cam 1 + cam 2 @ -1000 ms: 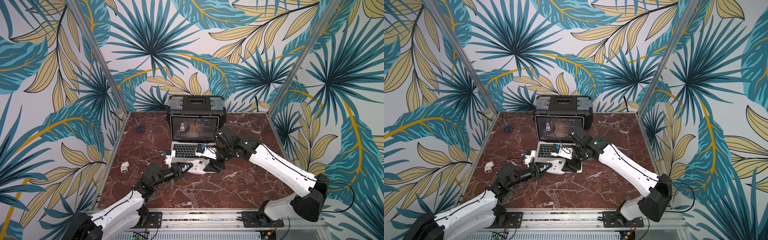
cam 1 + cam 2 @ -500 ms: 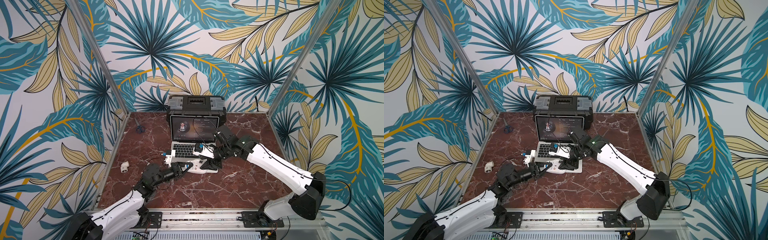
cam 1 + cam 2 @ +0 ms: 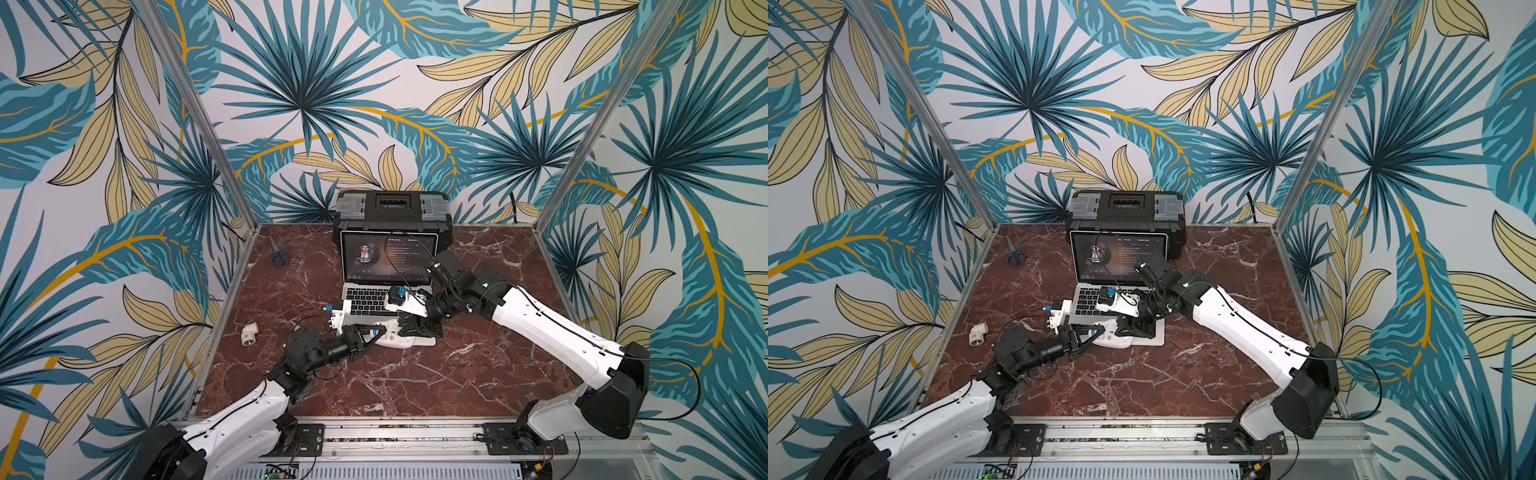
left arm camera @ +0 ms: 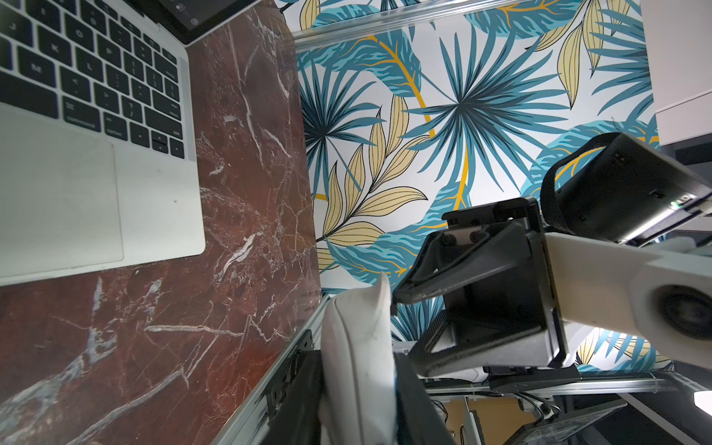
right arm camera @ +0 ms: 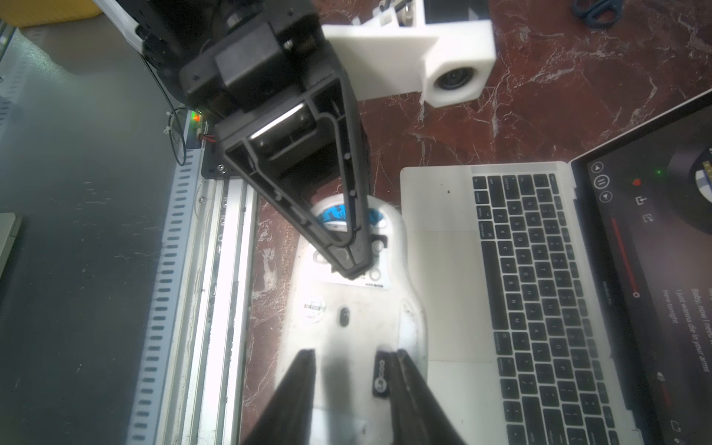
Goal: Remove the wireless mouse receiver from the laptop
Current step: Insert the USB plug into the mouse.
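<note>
Since the receiver [image 5: 380, 379], resting on the upturned wireless mouse [image 5: 346, 331] beside the laptop [image 5: 443, 200], looks tiny, light and slick, pinch its flat sides; the right end effector [image 5: 352, 354] straddles it, jaws apart, while the left end effector [image 5: 352, 266] clamps the mouse.

— Anything legible on the laptop [image 5: 539, 293]?
— Its screen shows lyric lines in the right wrist view: "Baby, now I…", "I just wanna die in your arms", "Here tonight", near a pause sign [image 5: 602, 181].
— The keys [image 4: 88, 73]?
— M, K and L.
— The wireless mouse [image 5: 346, 327]?
— Its blue-striped label [image 5: 327, 219] and round sticker [image 5: 314, 308] are too blurred to read.
</note>
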Tool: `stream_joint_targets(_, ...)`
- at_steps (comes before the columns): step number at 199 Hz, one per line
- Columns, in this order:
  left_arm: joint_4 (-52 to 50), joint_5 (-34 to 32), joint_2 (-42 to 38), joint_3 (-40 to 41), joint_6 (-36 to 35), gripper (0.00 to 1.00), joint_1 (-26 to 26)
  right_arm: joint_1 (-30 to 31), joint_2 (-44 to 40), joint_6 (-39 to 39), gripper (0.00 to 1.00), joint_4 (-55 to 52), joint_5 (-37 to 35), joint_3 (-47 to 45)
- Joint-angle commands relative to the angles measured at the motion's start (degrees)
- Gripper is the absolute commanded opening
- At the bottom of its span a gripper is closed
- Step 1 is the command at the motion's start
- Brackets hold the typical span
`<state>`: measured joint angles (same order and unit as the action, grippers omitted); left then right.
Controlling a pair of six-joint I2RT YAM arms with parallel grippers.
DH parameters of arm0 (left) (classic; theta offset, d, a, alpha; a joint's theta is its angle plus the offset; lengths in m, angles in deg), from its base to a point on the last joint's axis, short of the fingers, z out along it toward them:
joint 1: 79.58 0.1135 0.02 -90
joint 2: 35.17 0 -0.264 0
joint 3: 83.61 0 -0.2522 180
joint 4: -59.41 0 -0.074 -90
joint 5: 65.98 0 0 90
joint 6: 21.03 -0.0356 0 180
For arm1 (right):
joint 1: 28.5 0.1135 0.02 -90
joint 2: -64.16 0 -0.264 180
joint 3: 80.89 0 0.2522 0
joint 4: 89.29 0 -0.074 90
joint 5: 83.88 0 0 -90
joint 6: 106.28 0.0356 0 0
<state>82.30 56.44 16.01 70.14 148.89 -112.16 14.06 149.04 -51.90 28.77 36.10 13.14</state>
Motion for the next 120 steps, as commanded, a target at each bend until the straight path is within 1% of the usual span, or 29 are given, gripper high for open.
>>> stream_joint_targets(1, 2.73, -0.44, 0.08, -1.83, -0.55, 0.0, 0.13, 0.19, -0.15, -0.07, 0.38, -0.42, 1.45, -1.29)
stream_joint_targets(11, 2.82, -0.45, 0.07, -1.9, -0.55, 0.0, 0.1, 0.15, -0.02, 0.15, 0.5, -0.3, 0.71, -1.29)
stream_joint_targets(18, 2.91, -0.49, 0.1, -1.97, -0.55, 0.0, 0.13, 0.12, 0.1, 0.43, 0.55, -0.25, 0.36, -1.22)
stream_joint_targets(37, 2.81, -0.34, 0.14, -2.19, -0.62, 0.0, 0.07, 0.12, 0.74, 1.88, 0.58, -0.08, -1.43, -0.29)
stream_joint_targets(46, 2.99, -0.2, 0.12, -2.19, -0.7, 0.0, 0.14, 0.08, 1.05, 3.25, 0.63, 0.25, -2.09, 0.44)
stream_joint_targets(65, 3.0, -0.06, 0.19, -2.19, -0.74, 0.0, 0.14, 0.1, 0.53, 5.58, 0.7, 2.56, -2.13, 0.86)
stream_joint_targets(87, 3.15, -0.04, 0.3, -2.19, -0.8, 0.0, 0.13, -0.47, -1.27, 7.02, 0.72, 4.65, -1.0, 0.58)
stream_joint_targets(98, 3.43, -0.07, 0.34, -2.36, -0.73, 0.0, 0.13, -1.92, -2.77, 10.05, 0.73, 6.78, -0.16, 0.09)
stream_joint_targets(107, 3.58, 0.15, 0.58, -2.45, -0.72, 0.0, 0.13, -4.09, -4.14, 12.51, 0.74, 8.63, 2.91, -0.52)
stream_joint_targets(120, 3.81, 0.14, 0.7, -2.54, -0.64, 0.0, 0.07, -7.56, -6.85, 19.7, 0.77, 15.04, 4.99, -2.92)
